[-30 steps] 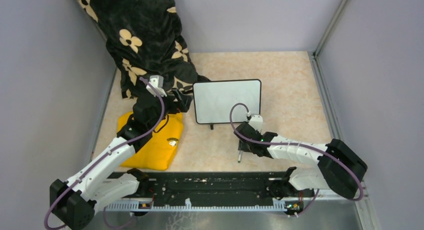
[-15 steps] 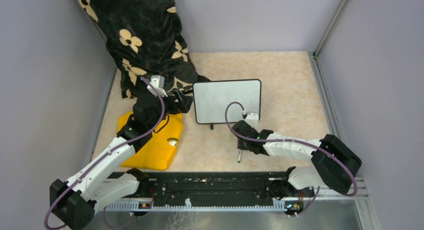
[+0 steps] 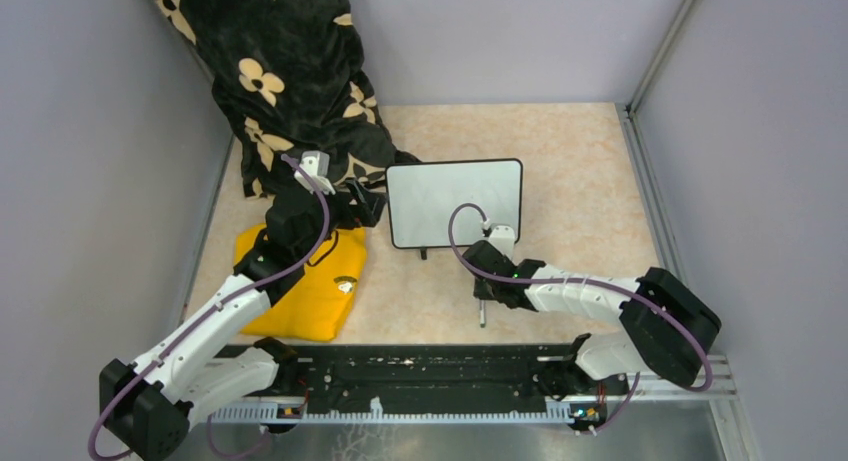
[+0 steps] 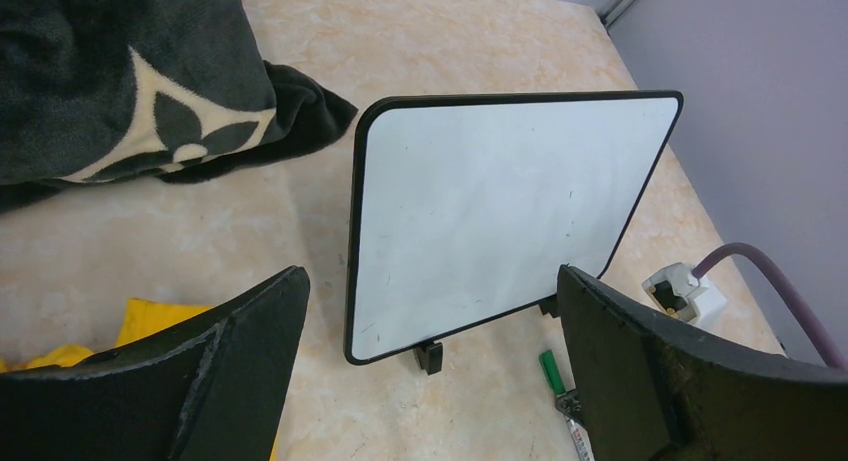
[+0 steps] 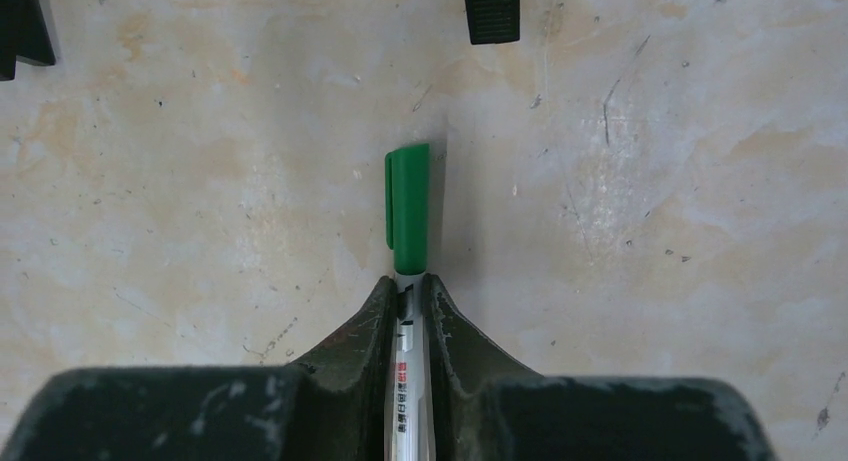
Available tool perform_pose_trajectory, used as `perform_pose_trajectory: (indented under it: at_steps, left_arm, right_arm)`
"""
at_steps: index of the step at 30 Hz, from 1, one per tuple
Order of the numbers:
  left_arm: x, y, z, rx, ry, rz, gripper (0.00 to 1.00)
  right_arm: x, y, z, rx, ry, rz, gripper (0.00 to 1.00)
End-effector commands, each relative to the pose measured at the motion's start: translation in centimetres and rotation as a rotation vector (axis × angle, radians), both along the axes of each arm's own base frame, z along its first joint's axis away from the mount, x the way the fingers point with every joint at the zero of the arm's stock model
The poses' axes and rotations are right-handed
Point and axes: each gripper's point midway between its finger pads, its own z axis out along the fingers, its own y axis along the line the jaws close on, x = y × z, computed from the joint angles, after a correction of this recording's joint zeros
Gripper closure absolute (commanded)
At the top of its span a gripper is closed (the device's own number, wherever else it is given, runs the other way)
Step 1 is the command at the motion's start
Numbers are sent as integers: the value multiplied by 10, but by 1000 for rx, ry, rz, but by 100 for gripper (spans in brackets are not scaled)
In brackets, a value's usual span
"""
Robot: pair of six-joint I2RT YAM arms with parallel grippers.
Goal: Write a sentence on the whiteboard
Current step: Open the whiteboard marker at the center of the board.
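The whiteboard (image 3: 455, 203) stands upright on two black feet at mid-table; its face is blank and no green sentence shows on it. It also shows in the left wrist view (image 4: 500, 211). My left gripper (image 3: 366, 201) is open and empty just left of the board, its jaws wide apart (image 4: 430, 281). My right gripper (image 3: 485, 286) is low at the table in front of the board, shut on a capped marker (image 5: 408, 211) with a green cap and white barrel lying on the table. The marker also shows in the left wrist view (image 4: 553, 373).
A black blanket with cream flowers (image 3: 290, 71) is heaped at the back left. A folded yellow cloth (image 3: 310, 286) lies under the left arm. Grey walls enclose the table. One board foot (image 5: 491, 6) is just ahead of the marker.
My right arm has shifted slightly left, toward the board's front, and the marker under it has turned a little. The left arm and the board have not moved.
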Motion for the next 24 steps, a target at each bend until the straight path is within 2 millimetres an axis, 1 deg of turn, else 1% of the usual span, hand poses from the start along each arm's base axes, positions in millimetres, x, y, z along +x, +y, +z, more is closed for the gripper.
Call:
perform_pose_trajectory:
  at_steps: [1, 4, 7, 9, 11, 14, 17, 20, 22, 24]
  left_arm:
    - [-1, -2, 21, -29, -63, -19, 1]
    - [-2, -5, 22, -46, -67, -34, 1]
    - [-5, -14, 24, -64, -76, -81, 1]
    - [-5, -15, 27, -71, -83, -87, 1]
    - [-10, -19, 31, -84, -92, -118, 1]
    - [-12, -18, 37, -125, -106, -112, 1]
    - [-16, -20, 42, -160, -133, -135, 1]
    - [-32, -36, 47, -154, -193, -270, 1]
    - [-43, -46, 51, -158, -220, -363, 1]
    - [-51, -54, 52, -177, -222, -427, 1]
  right_arm:
    - [-12, -1, -10, -3, 63, 29, 93]
    - [-10, 2, -3, 16, 43, 39, 99]
    - [-5, 8, 14, 64, -8, 57, 100]
    - [0, 14, 29, 100, -55, 78, 100]
    - [5, 18, 46, 125, -108, 105, 100]
    - [12, 25, 75, 163, -196, 155, 100]
    - [13, 36, 112, 256, -320, 246, 100]
    - [10, 49, 150, 385, -454, 322, 100]
    - [7, 52, 171, 445, -526, 356, 100]
    - [5, 53, 185, 487, -583, 374, 100]
